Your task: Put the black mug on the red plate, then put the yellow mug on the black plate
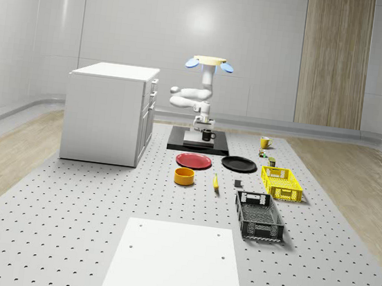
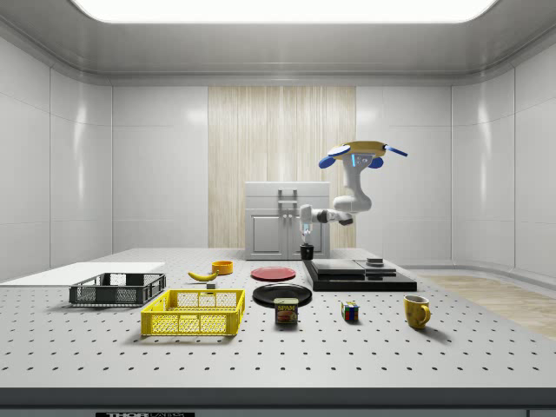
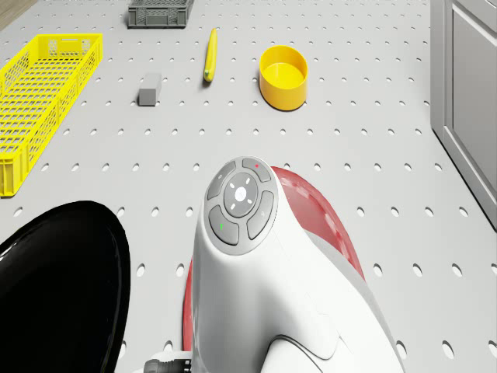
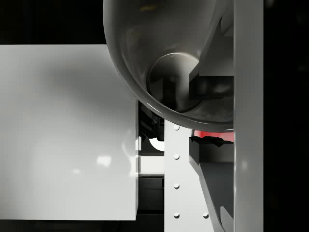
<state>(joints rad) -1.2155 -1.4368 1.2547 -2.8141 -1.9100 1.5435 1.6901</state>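
Drone hovering above far black platform; gripper lifted, fingers clamped on black mug; red plate just nearer, yellow mug far right.

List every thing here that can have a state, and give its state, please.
black mug: upright in the gripper, lifted above the dark platform's edge, not on a plate
yellow mug: upright on the table, untouched
red plate: flat, bare
black plate: flat, bare
yellow crate: empty
black crate: empty
yellow bowl: upright, empty
cabinet: drawers closed
drone: hovering over the platform
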